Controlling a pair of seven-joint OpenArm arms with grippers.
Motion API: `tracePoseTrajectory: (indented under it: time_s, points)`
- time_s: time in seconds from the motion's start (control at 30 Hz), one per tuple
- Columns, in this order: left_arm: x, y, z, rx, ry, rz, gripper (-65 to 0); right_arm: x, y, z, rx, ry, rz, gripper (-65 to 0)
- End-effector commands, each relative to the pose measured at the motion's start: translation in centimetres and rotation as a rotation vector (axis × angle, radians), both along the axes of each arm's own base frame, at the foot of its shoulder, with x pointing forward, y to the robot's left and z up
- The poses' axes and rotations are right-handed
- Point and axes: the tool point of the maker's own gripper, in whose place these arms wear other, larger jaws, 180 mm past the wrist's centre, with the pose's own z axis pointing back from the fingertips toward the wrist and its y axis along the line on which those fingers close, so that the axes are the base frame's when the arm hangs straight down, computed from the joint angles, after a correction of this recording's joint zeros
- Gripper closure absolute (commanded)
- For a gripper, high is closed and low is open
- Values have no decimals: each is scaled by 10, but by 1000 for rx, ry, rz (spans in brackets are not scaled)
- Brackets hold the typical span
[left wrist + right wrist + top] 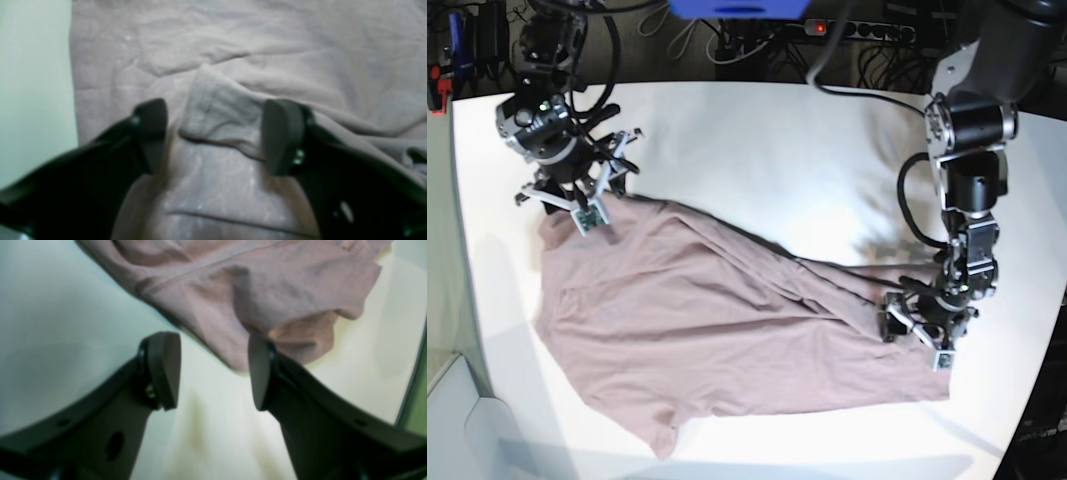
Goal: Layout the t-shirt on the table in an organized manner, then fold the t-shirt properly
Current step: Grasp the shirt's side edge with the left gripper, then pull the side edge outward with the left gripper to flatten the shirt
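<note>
The mauve-pink t-shirt [697, 320] lies rumpled across the white table [777, 150], with long creases running toward its right end. My left gripper [919, 332] is low over that right end. In the left wrist view it [217, 136] is open, and a raised fold of the t-shirt [220, 106] stands between the fingers. My right gripper [577, 205] is at the shirt's far left corner. Seen from the right wrist it [213, 371] is open over bare table [50, 306], and a corner of the t-shirt [267, 290] lies just ahead by the right finger [260, 373].
Cables and a power strip [867, 30] lie beyond the table's back edge. The table's edge [412, 373] runs close on the right in the right wrist view. Bare table [33, 83] shows left of the cloth in the left wrist view.
</note>
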Motion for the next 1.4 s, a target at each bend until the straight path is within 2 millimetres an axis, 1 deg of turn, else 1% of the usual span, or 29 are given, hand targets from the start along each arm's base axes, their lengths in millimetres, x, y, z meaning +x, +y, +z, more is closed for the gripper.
tracePoseTrajectory:
  time_s: [0.0,0.07,0.13,0.4,0.5,0.53,0.57,0.67,0.7,0.73,0.8,0.87,0.93,1.0,1.07,1.13,1.2,1.27,1.37]
  points:
    - [17,5,27,-4,-75,6,-353,7,1,11,12,-46,6,-328]
    - [17,2,26,-3,-72,0,-291,8,1,11,12,-47,6,-328]
    - [17,2,26,-4,-72,-2,-248,8,1,11,12,-47,6,-328]
    - [15,5,24,3,-64,0,-235,8,1,12,12,-49,6,-328]
    - [12,7,21,1,-65,5,-171,8,1,12,12,-49,6,-328]
    - [12,7,22,1,-67,5,-176,8,1,12,12,-49,6,-328]
    - [12,8,22,3,-67,12,-195,8,1,12,12,-49,6,-328]
    - [13,10,24,4,-72,17,-265,8,1,12,12,-49,6,-328]
    - [14,13,26,-1,-78,28,-295,8,1,12,12,-49,6,-328]
    - [14,19,28,-4,-82,43,-332,8,1,12,12,-49,6,-328]
    - [13,30,28,4,-77,59,-431,8,1,11,12,-47,6,-328]
    - [16,31,32,6,-84,59,-518,7,1,11,12,-46,6,-328]
    - [16,31,32,7,-84,59,-571,7,1,11,12,-46,6,-328]
    - [15,30,31,5,-81,56,-576,7,1,11,12,-46,6,-328]
    - [12,28,22,-7,-55,53,-575,7,1,11,12,-44,6,-328]
    - [17,19,18,2,-26,20,-575,7,1,11,12,-44,6,-328]
    - [14,12,10,15,2,-9,-575,7,1,11,12,-44,6,-328]
    - [17,9,13,21,-18,-19,-571,7,1,11,12,-44,6,-328]
    - [18,8,14,19,-33,-20,-520,6,1,10,12,-43,6,-328]
